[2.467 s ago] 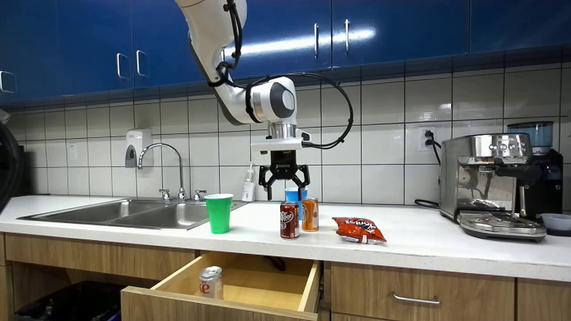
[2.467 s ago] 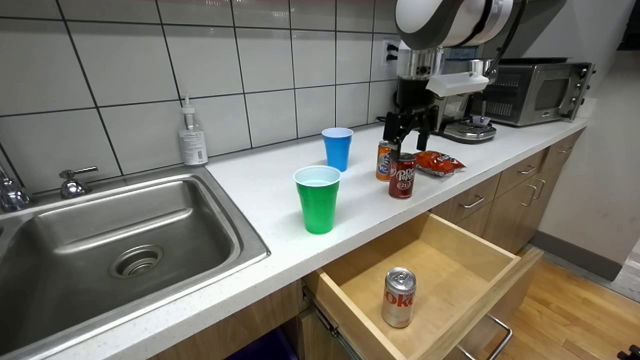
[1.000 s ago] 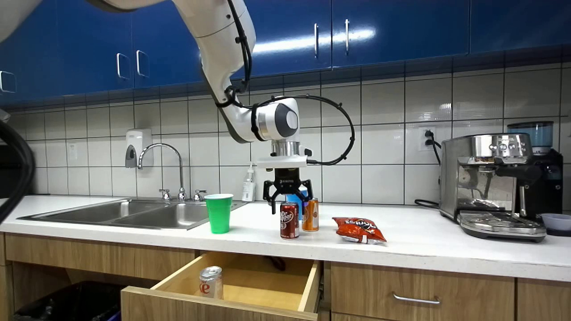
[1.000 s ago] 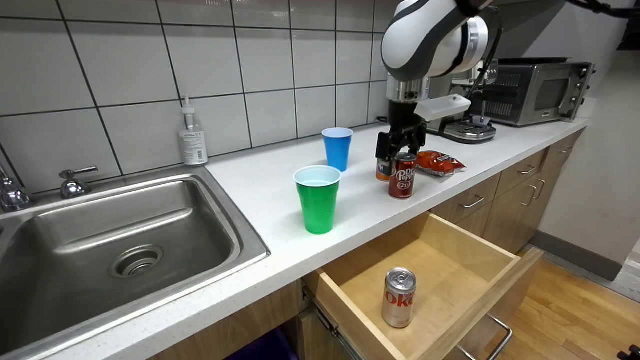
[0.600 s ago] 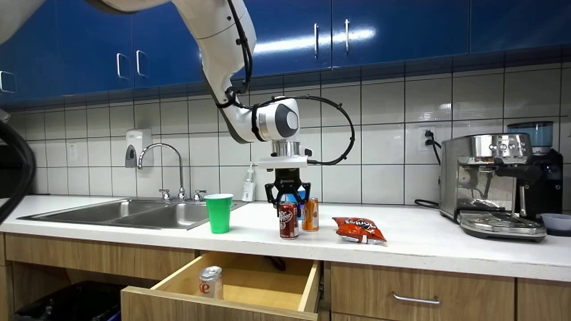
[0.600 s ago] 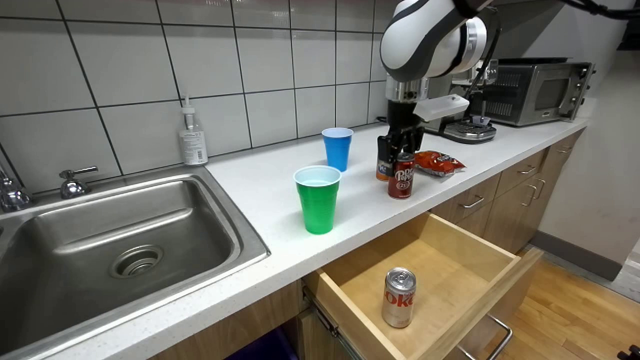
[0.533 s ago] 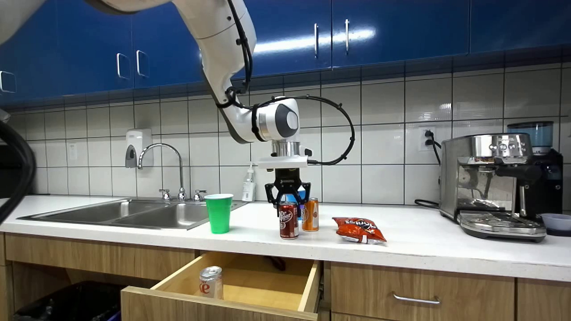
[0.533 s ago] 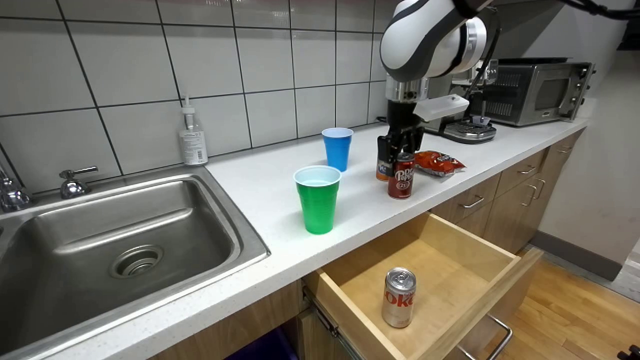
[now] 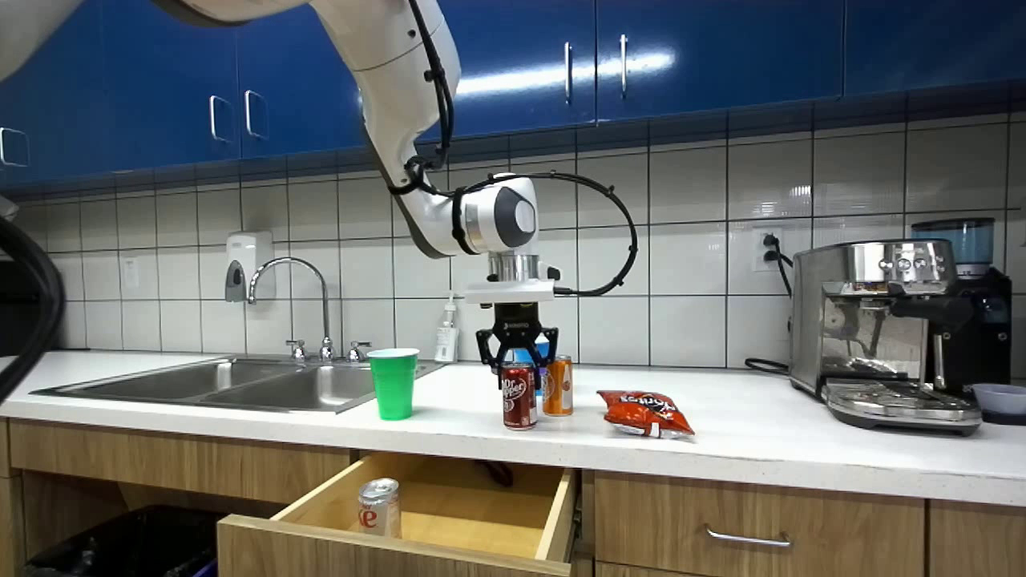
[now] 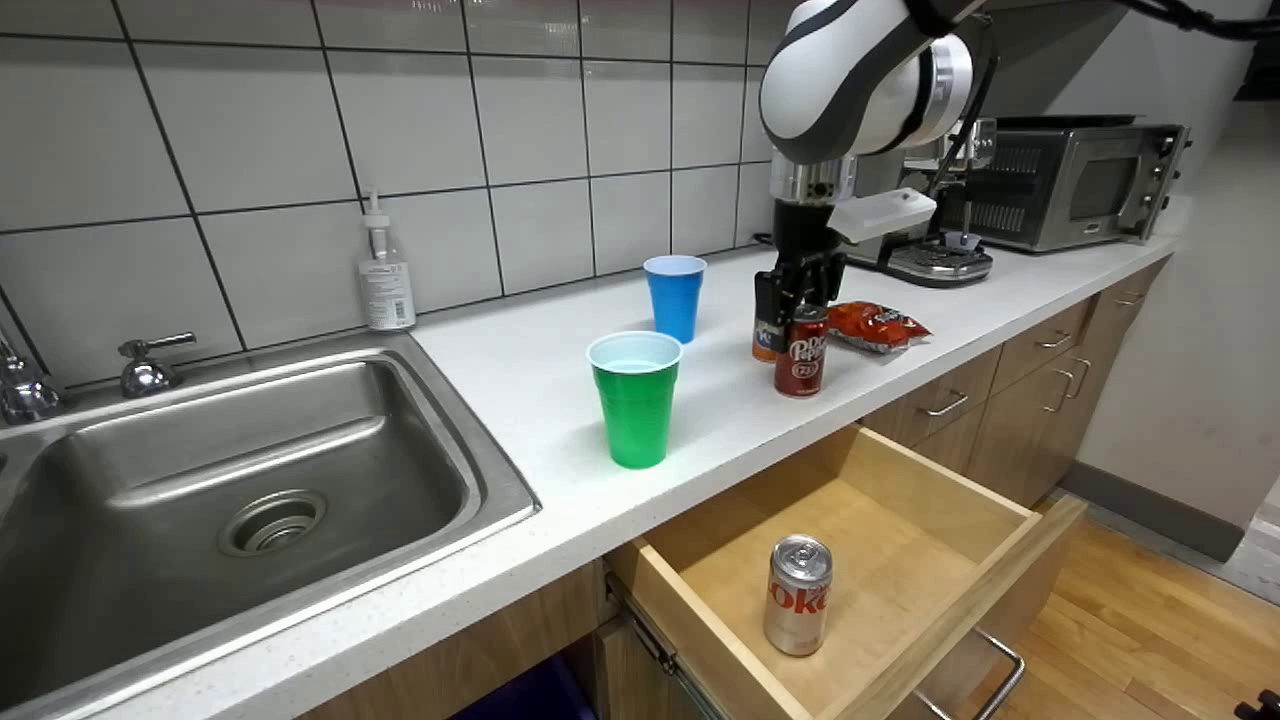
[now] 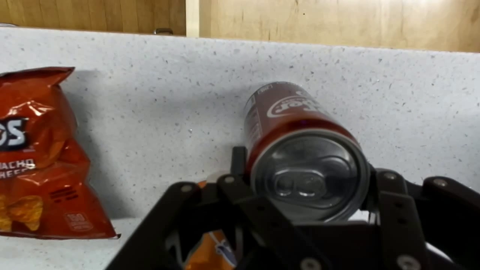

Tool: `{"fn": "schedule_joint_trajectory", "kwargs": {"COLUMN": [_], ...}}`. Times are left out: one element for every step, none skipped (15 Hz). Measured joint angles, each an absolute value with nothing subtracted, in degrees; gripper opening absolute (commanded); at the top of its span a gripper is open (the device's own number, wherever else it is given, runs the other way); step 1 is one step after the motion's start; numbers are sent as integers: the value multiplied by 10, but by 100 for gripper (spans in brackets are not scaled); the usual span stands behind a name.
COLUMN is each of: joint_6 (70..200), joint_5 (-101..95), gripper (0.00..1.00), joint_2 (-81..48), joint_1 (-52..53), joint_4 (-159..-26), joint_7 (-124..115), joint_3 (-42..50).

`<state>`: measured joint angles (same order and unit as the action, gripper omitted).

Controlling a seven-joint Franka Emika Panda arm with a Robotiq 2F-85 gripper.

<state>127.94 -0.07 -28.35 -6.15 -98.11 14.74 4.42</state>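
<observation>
A dark red Dr Pepper can (image 9: 519, 405) stands upright on the white counter in both exterior views. My gripper (image 11: 305, 168) points down over it and is shut on its upper part, with the black fingers (image 11: 239, 161) against opposite sides. The silver lid (image 11: 309, 176) shows between them in the wrist view. Right behind the fingers is an orange can (image 9: 558, 386), partly covered by the gripper in an exterior view. A red Doritos bag (image 9: 645, 413) lies a short way to the side of the held can.
A green cup (image 10: 636, 405) and a blue cup (image 10: 675, 300) stand near the sink (image 10: 250, 500). Below the counter edge, a pulled-out drawer (image 10: 900, 520) holds a silver Coke can (image 10: 798, 600). An espresso machine (image 9: 874, 320) and a soap bottle (image 10: 386, 270) are farther off.
Earlier, the gripper came down over the Dr Pepper can with spread fingers, then shut on it. Over the last half second the arm has stayed almost still; the can has shifted very slightly.
</observation>
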Motion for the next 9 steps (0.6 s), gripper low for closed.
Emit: {"fn": "schedule_joint_trajectory", "kwargs": {"joint_6": [1281,1282,1284,1285,1285,1286,1287,1287,1287], "joint_5": [-1,-1,-1,-1,-1,-1,-1,-1,-1], "gripper": [38,38,38,38,38,38,38,38,38], "joint_2": [-283,-282,-281,-278,-273,-268,-262,-255,-248], "joint_1": [-61,-61,-61,-61,-61,-61,-61,-61,-61], "joint_4": [-981,-982,-983,-986,-990,-995,-1001,-1009,-1017], "joint_7": [149,151,152,154,158,162,166,168,170], "joint_3": [44,44,43,43,42,41,40,38,37]}}
